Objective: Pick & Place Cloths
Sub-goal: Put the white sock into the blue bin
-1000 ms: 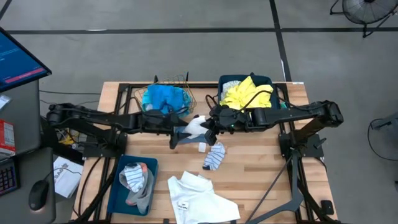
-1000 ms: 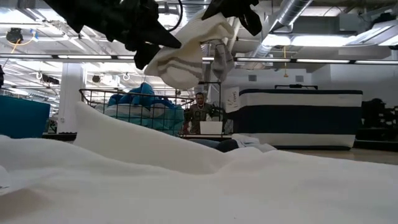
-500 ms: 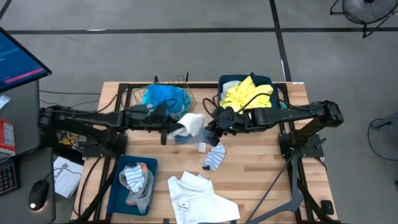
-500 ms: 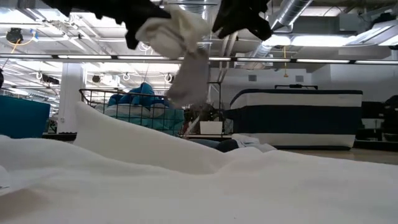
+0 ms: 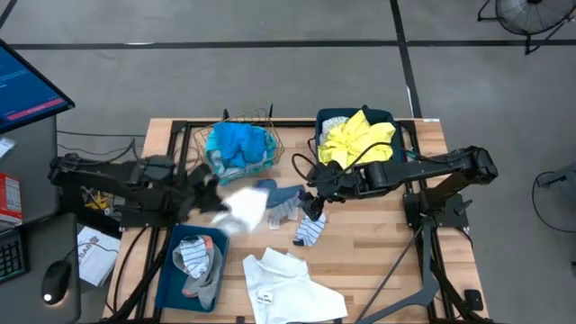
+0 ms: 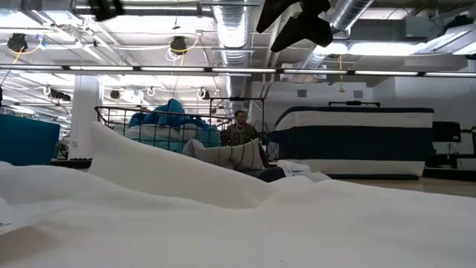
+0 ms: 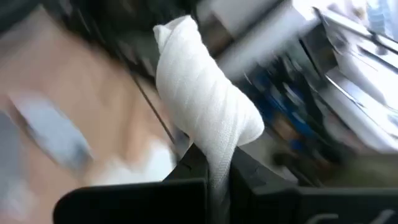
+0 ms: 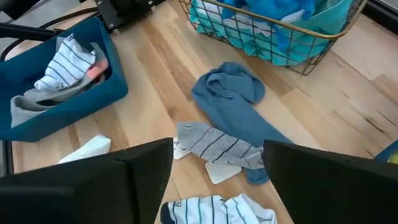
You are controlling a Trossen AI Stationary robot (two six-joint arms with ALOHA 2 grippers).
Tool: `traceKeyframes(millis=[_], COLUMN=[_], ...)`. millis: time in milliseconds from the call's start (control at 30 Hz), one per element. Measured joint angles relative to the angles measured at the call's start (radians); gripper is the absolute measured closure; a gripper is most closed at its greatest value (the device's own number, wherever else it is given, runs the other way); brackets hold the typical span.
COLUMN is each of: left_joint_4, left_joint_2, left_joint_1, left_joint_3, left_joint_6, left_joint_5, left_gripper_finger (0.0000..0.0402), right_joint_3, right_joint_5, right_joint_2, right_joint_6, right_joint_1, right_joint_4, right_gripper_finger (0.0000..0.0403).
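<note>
From above we see the left gripper [image 5: 209, 192] over the table's left half, just above the near blue bin [image 5: 167, 281], with a white cloth [image 5: 241, 209] blurred at its tip; only the left wrist view shows that cloth [image 7: 205, 112] pinched between the closed fingers and standing up out of them. The right gripper [image 5: 310, 200] hangs mid-table with its jaws spread wide and nothing in them. Its wrist view gives what the overhead blurs: a blue-grey cloth [image 8: 233, 102] and a grey striped sock [image 8: 217, 148] lying on the wood just beside the wire basket [image 8: 292, 50] of teal cloths [image 8: 273, 15], with a white striped sock [image 8: 221, 210] nearer the fingers. The near bin holds a striped sock and grey cloth [image 5: 198, 259]. Yellow cloth [image 5: 358, 135] fills the far bin, under the right arm. A white garment [image 5: 292, 286] lies at the near edge and fills most of the low view [image 6: 238, 223], hiding the tabletop; a person [image 6: 239, 128] sits beyond
</note>
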Motion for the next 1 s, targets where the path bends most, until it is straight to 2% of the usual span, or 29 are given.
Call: traceKeyframes(millis=[100, 300, 500, 700, 867, 1000], left_joint_4=[-0.101, -0.271, -0.405, -0.561, -0.625, -0.622], left_joint_2=[-0.027, 0.015, 0.120, 0.235, 0.334, 0.422], left_joint_1=[-0.092, -0.309, -0.507, -0.658, -0.729, -0.740], left_joint_3=[0.000, 0.000, -0.001, -0.001, -0.001, -0.001], left_joint_6=[-0.128, -0.225, -0.305, -0.451, -0.534, -0.556], left_joint_5=[0.089, 0.093, 0.006, -0.007, -0.068, -0.144], left_gripper_finger=[0.0400, 0.0401, 0.0401, 0.0401, 0.0401, 0.0401], right_joint_3=[0.000, 0.000, 0.000, 0.000, 0.000, 0.000], right_joint_5=[0.000, 0.000, 0.000, 0.001, 0.001, 0.001], right_joint_2=[0.000, 0.000, 0.000, 0.000, 0.000, 0.000], right_joint_6=[0.000, 0.000, 0.000, -0.001, -0.001, -0.001], right_joint_1=[0.007, 0.020, 0.040, 0.054, 0.060, 0.060], right_joint_4=[0.000, 0.000, 0.000, 0.000, 0.000, 0.000], right_gripper_finger=[0.0160, 0.0171, 0.0180, 0.0184, 0.0185, 0.0185])
